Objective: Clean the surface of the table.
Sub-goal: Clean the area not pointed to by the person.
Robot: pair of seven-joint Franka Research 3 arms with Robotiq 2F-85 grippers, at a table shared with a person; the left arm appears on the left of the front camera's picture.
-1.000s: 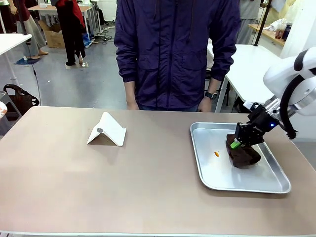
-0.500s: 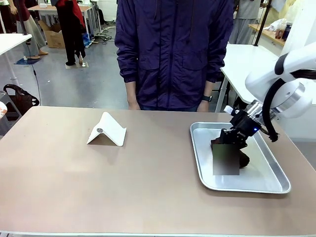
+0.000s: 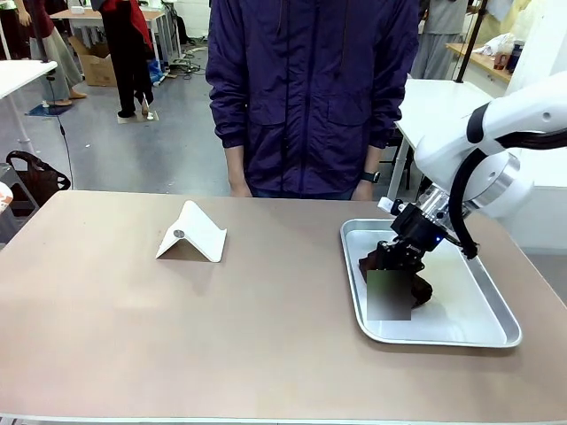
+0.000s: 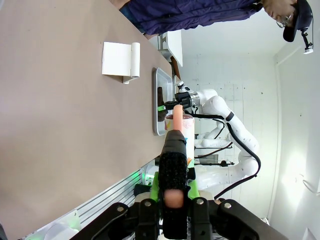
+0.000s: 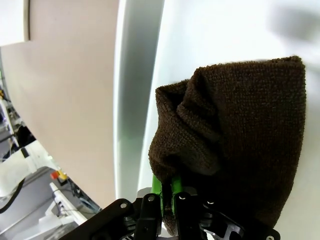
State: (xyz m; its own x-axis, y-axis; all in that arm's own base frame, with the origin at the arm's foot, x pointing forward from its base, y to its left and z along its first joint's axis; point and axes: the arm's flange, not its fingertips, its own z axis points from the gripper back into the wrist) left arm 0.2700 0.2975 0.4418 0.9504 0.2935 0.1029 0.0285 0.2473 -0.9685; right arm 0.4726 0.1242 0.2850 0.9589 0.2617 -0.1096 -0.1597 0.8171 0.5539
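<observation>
One second has carried the right gripper [image 3: 390, 257] from the middle of the metal tray [image 3: 465, 305] toward the tray's left side, and the dark brown cloth [image 3: 423, 289] has gone with it. Its jaws are clamped tight on a bunch of that cloth, as the right wrist view shows, where the fabric hangs over the tray floor beside the left rim. The cloth is being moved within the tray on the table [image 3: 221, 328], whose brownish top stretches left and near of the tray and has not yet been wiped. A white folded stand [image 3: 192, 235] sits on the far left part of the table and may get in the way of a sweep. The left gripper [image 4: 174, 137] hangs off the near edge, closed on a peach-coloured piece [image 4: 174, 116] that I cannot identify. A person [image 3: 310, 97] stands at the far side, hands down.
</observation>
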